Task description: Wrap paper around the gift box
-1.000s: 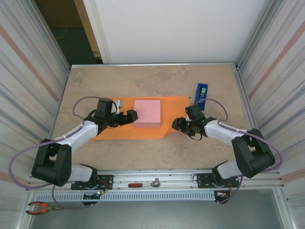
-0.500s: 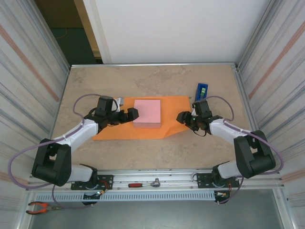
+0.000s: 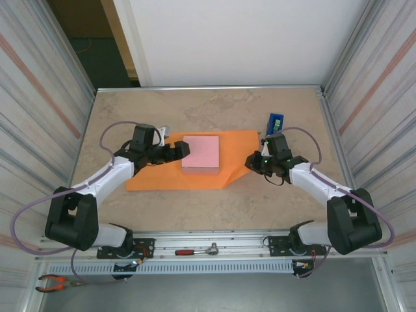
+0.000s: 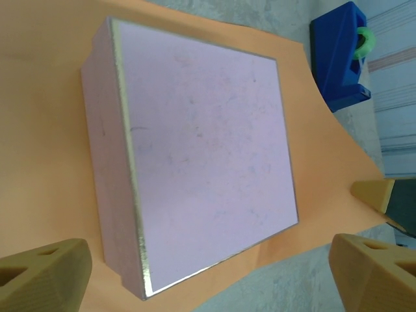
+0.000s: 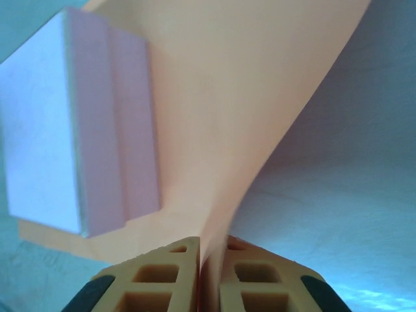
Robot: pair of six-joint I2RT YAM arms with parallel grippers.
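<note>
Since a second ago, the left gripper (image 3: 180, 150) has edged slightly toward the table's far side, and the right gripper (image 3: 249, 161) has closed on the paper's right edge and raised it.

At the left, the left gripper hovers over the orange paper (image 3: 168, 177) at the gift box's 9 o'clock side, jaws spread wide with nothing between them.

At the centre of the table (image 3: 214, 208), the gift box (image 3: 200, 153) sits on the paper. It is pale pink and low, with a square top rimmed by a thin silvery edge, and its sides run parallel to the table edges. The paper is a plain bright orange sheet whose long axis runs from 9 to 3 o'clock.

At the box's 3 o'clock side, the right gripper's jaws pinch the paper's edge, which curves up off the table. A blue tape dispenser (image 3: 275, 125) stands at the gripper's 1 o'clock.
</note>
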